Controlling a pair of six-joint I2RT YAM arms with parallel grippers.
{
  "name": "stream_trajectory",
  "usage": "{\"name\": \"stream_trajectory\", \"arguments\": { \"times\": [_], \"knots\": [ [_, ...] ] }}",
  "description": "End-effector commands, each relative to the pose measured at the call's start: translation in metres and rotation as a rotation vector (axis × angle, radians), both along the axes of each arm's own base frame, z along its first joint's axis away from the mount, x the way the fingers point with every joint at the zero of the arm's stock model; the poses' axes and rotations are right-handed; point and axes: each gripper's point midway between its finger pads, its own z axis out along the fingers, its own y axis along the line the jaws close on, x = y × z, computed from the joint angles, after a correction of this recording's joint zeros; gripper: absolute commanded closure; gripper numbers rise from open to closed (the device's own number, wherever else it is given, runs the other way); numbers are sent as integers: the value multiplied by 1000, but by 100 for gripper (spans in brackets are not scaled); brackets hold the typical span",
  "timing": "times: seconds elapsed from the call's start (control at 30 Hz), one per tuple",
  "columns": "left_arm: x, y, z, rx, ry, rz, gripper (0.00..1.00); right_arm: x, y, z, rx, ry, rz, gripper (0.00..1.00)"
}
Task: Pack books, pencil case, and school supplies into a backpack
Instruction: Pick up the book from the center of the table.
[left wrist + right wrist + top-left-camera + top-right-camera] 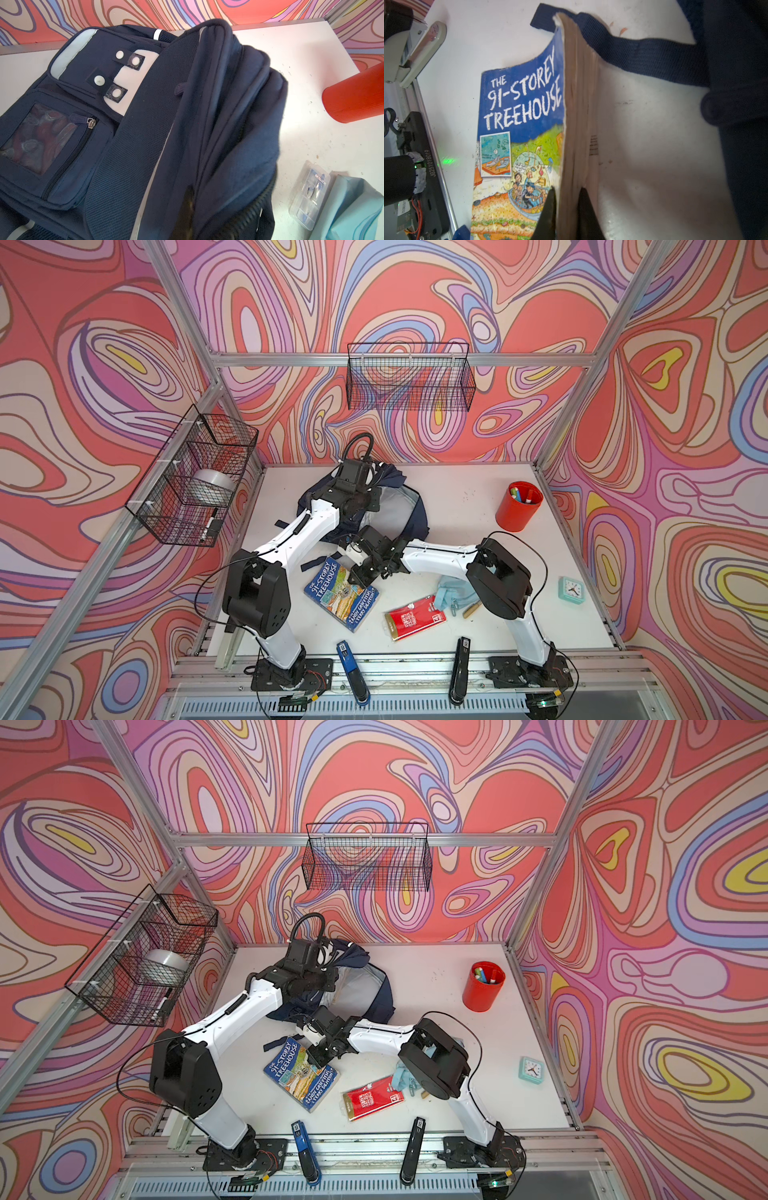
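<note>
- At the front-middle of the bench [457,497], your right hand [566,193] is clamped on the long page edge of the blue book [340,599], one finger on each face.
- The book's long axis runs slantwise, one short end toward the backpack [420,514], the other toward the bench's front edge.
- The backpack lies just behind that hand, toward the back wall, its mouth showing pale lining.
- Your left hand [376,472] sits closed at the backpack's top edge. Its fingers are hidden, but it appears to hold a fold of fabric up.
- Your right arm is the nearer one. I judge the move to be a lift and a swing back, short end first.
- Mind the strap [643,52] beside the book's far corner.
- The pencil case [451,593] and red packet [415,618] lie clear, off to the right.
</note>
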Motion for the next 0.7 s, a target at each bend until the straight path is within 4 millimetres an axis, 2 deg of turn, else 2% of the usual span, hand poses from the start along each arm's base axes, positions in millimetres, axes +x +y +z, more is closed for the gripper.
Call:
{"name": "stream_trajectory", "arguments": {
  "times": [0.0,0.13,0.2,0.23,0.27,0.47,0.67],
  "knots": [
    [12,9,21,-23,-52,45,100,5,-3,34,76,-104,-25,100],
    [13,11,27,-38,-51,43,100,9,-11,91,204,-185,-87,100],
    [14,11,29,-44,-50,39,100,7,-19,108,243,-199,-114,100],
    [15,11,30,-45,-53,40,100,5,-22,110,252,-200,-124,100],
    [15,11,30,-46,-53,40,100,3,-26,126,285,-210,-134,100],
    [16,12,37,-45,-66,43,100,-5,-55,150,334,-211,-206,100],
    [16,13,37,-39,-63,45,100,-8,-106,195,447,-218,-315,100]
  ]
}}
